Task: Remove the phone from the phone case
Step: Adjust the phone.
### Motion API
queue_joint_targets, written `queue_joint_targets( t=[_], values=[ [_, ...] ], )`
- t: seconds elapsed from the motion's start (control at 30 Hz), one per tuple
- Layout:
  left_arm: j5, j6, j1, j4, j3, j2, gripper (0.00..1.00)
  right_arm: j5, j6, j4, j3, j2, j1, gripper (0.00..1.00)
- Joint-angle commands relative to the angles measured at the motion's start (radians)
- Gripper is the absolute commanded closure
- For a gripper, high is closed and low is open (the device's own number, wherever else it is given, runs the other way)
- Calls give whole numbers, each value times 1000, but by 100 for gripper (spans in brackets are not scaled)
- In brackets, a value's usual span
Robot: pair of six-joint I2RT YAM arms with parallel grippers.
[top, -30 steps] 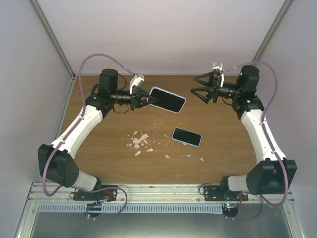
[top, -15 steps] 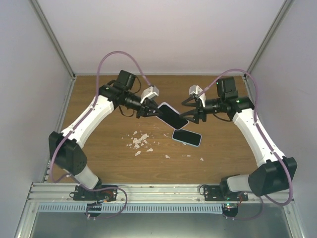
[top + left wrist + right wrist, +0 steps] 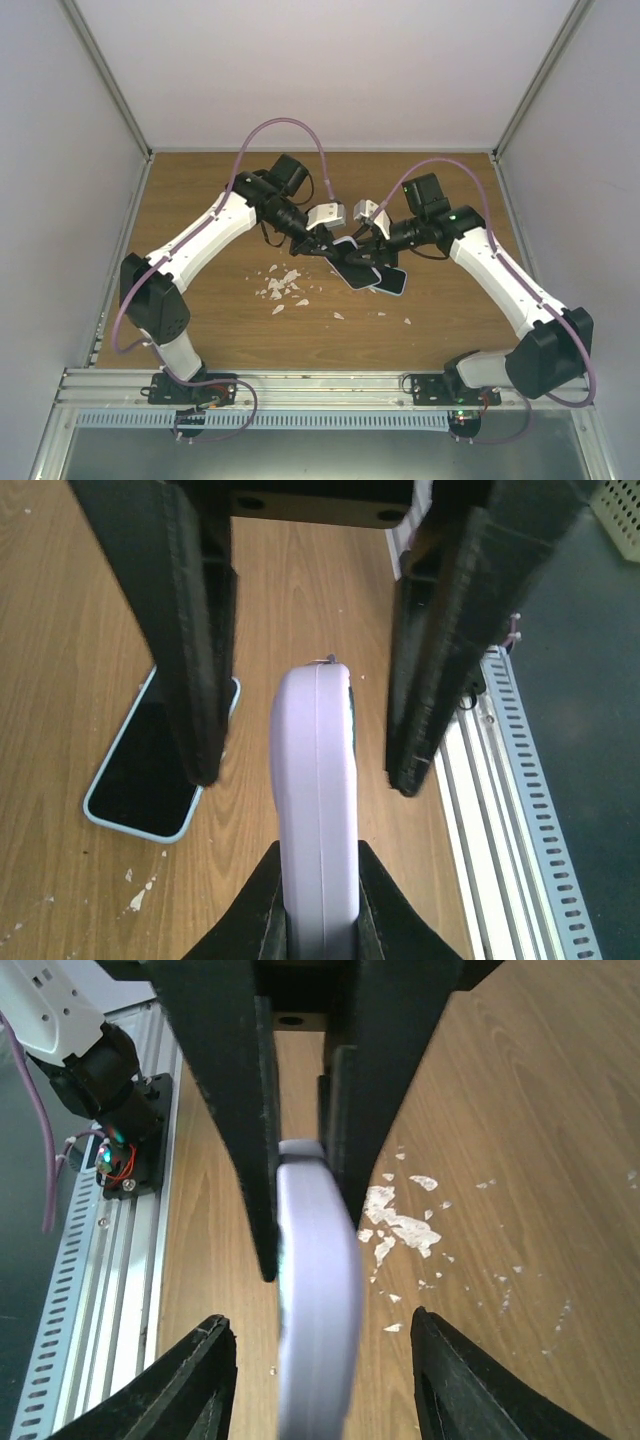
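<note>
Our left gripper [image 3: 318, 885] pinches the lavender phone case [image 3: 318, 770] edge-up above the table [image 3: 70, 600]. Our right gripper [image 3: 315, 1360] is spread, one finger either side of the case. A second phone [image 3: 150, 770] lies flat below.

high rear overview; close, opposing wrist views sharing the phone case [image 3: 316, 780]

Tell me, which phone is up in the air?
The lilac-cased phone, pinched on its edge by the left gripper. The other phone, with a pale blue rim, lies flat on the table.
</note>
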Motion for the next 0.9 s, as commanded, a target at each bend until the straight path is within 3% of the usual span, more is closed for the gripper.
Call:
queue_joint_targets(
  t=[0.0, 0.37, 0.57, 0.67, 0.8, 0.87],
  values=[
    [0, 36, -10, -27, 69, 28, 99, 29, 10, 31, -20, -22, 35, 53],
    [-64, 66, -32, -57, 108, 62, 97, -3, 6, 16, -25, -7, 60, 84],
    [-55, 62, -28, -58, 138, 63, 90, -12, 15, 20, -15, -16, 60, 94],
    [-27, 42, -5, -44, 150, 57, 75, -37, 55, 27, 11, -12, 53, 99],
    [76, -27, 78, 3, 165, 41, 41, -130, 134, 46, 69, 9, 7, 99],
    [155, -92, 140, 48, 164, 31, 32, -186, 193, 78, 100, 18, -27, 99]
  ],
)
